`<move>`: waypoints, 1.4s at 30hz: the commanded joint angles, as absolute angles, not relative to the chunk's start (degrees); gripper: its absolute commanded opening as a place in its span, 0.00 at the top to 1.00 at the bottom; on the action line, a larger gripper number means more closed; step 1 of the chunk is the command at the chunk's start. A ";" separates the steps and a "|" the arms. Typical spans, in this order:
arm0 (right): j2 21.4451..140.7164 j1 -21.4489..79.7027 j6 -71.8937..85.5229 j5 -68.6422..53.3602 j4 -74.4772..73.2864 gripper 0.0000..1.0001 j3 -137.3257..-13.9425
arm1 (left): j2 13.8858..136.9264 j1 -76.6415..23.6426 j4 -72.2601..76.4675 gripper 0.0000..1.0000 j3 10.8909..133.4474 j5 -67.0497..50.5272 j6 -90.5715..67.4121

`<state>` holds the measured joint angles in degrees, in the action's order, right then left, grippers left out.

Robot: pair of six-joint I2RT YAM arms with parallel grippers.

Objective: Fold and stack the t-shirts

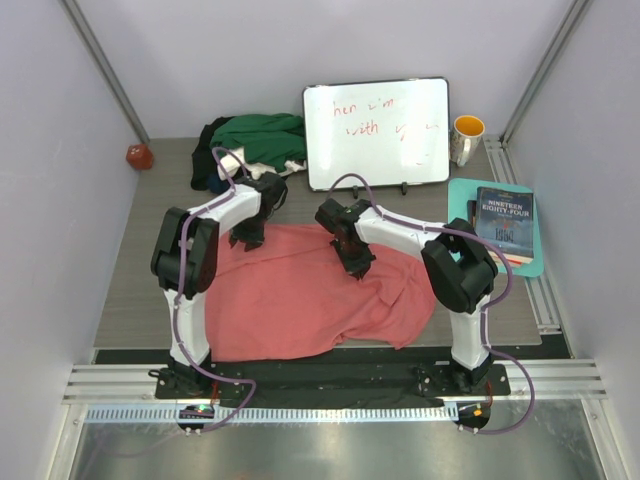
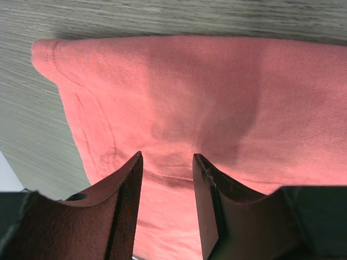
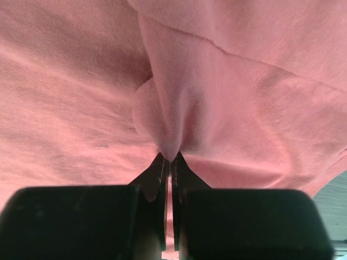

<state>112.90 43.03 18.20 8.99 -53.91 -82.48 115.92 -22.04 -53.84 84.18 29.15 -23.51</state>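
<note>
A salmon-pink t-shirt (image 1: 300,300) lies spread and wrinkled across the middle of the table. My left gripper (image 1: 248,238) hovers over the shirt's far left corner. In the left wrist view that gripper (image 2: 167,157) is open, with the hemmed pink cloth (image 2: 217,97) below and nothing between the fingers. My right gripper (image 1: 355,262) sits on the shirt a little right of its centre. The right wrist view shows it (image 3: 170,157) shut on a pinched ridge of the pink cloth (image 3: 168,108). Other t-shirts, dark green (image 1: 262,138), black (image 1: 205,160) and white (image 1: 295,168), lie heaped at the back.
A white board with red writing (image 1: 375,130) stands at the back next to a yellow-lined mug (image 1: 467,138). A dark book (image 1: 504,225) lies on a teal tray (image 1: 535,265) at the right edge. A red ball (image 1: 139,156) rests at the far left.
</note>
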 commanded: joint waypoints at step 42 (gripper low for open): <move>101.52 42.54 15.21 7.29 -57.83 0.65 -83.31 | 117.07 -22.24 -54.49 0.58 85.34 28.56 -22.85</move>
